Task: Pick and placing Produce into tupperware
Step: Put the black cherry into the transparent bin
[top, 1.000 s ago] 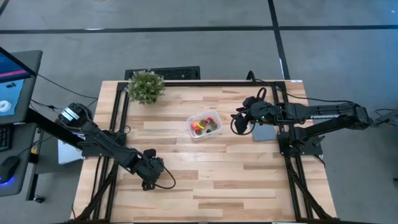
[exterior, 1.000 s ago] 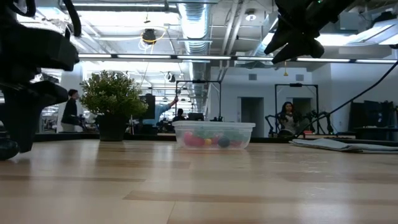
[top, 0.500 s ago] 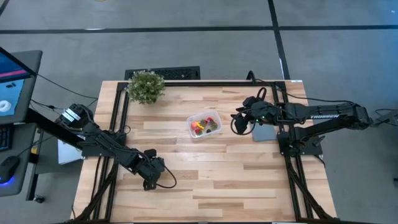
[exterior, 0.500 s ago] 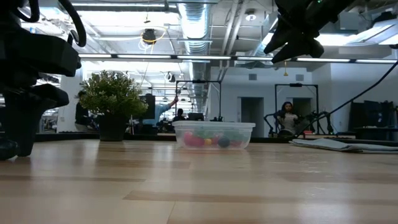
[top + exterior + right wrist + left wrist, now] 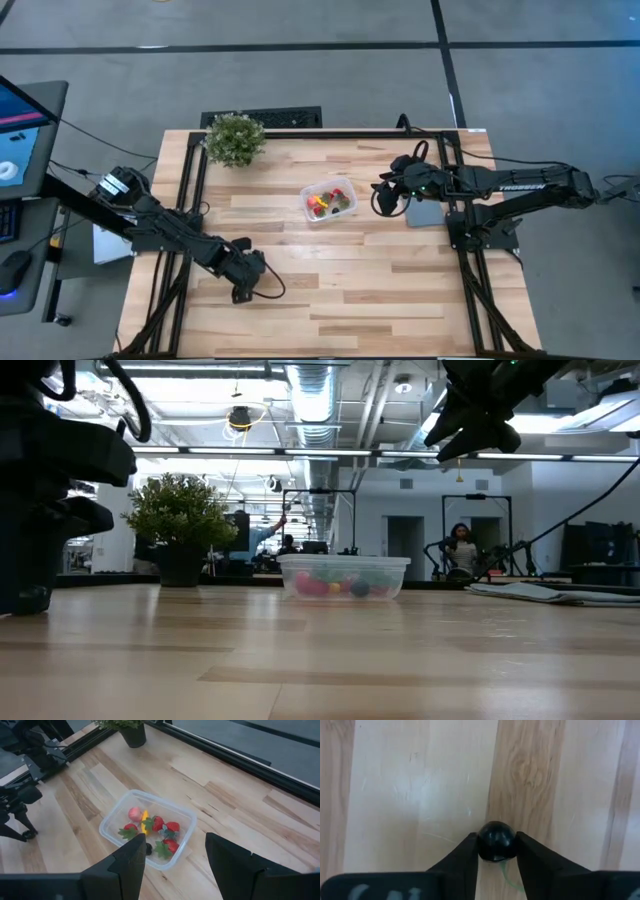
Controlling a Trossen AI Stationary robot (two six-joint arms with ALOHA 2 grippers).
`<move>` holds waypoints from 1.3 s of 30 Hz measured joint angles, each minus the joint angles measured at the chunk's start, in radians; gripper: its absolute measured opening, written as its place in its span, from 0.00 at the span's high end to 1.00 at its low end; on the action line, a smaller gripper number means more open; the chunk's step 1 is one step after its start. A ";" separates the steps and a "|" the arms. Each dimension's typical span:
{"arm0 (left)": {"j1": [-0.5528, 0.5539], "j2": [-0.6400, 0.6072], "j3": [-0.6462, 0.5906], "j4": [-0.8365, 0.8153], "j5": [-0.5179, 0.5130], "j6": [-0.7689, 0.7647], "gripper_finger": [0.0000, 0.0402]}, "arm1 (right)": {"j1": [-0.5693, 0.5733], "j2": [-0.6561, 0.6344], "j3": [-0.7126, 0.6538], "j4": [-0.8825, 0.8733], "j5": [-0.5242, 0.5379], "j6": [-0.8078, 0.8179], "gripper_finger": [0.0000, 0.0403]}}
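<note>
My left gripper (image 5: 241,290) stands low over the near left part of the table, shut on a small dark round berry (image 5: 496,840). The clear tupperware (image 5: 328,200) sits on the table's far middle and holds red strawberry pieces (image 5: 159,824), a yellow-orange piece (image 5: 145,816) and other produce. My right gripper (image 5: 381,196) hangs open above the table just right of the tupperware (image 5: 108,828), with nothing between its fingers. My left gripper pinches the dark berry's two opposite sides (image 5: 483,844) between its two fingertips (image 5: 468,854). The fingers come from above, pointing down at the table top. In the low view the fingertips (image 5: 28,598) reach down to the table; I cannot tell whether the berry is lifted.
A bushy green potted plant (image 5: 235,139) stands at the far left corner. A folded grey cloth (image 5: 426,213) lies under the right arm at the table's right side. Bare wood runs between the left gripper and the tupperware (image 5: 343,576). People show in the room behind.
My left gripper has edged a little lower and, in the low view, its fingers have drawn together at table level. The right arm and the tupperware have kept still.
</note>
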 joint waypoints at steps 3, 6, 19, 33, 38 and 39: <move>0.009 -0.009 0.000 0.002 0.007 0.000 0.76 | 0.000 0.000 0.000 0.000 0.000 0.000 0.43; 0.020 -0.030 -0.004 0.012 0.021 -0.002 0.73 | 0.000 0.000 0.000 0.000 0.000 0.000 0.43; 0.179 -0.162 0.001 0.069 0.060 0.037 0.76 | 0.000 0.000 0.000 0.014 0.000 -0.001 0.43; 0.553 -0.161 0.300 0.063 0.017 0.458 0.75 | 0.000 0.000 0.000 0.045 0.000 -0.010 0.43; 0.657 -0.122 0.398 0.073 -0.012 0.570 0.76 | 0.000 0.000 0.000 0.045 0.000 -0.035 0.43; 0.673 -0.104 0.412 0.065 -0.011 0.585 0.76 | 0.000 0.000 0.000 0.045 0.000 -0.036 0.43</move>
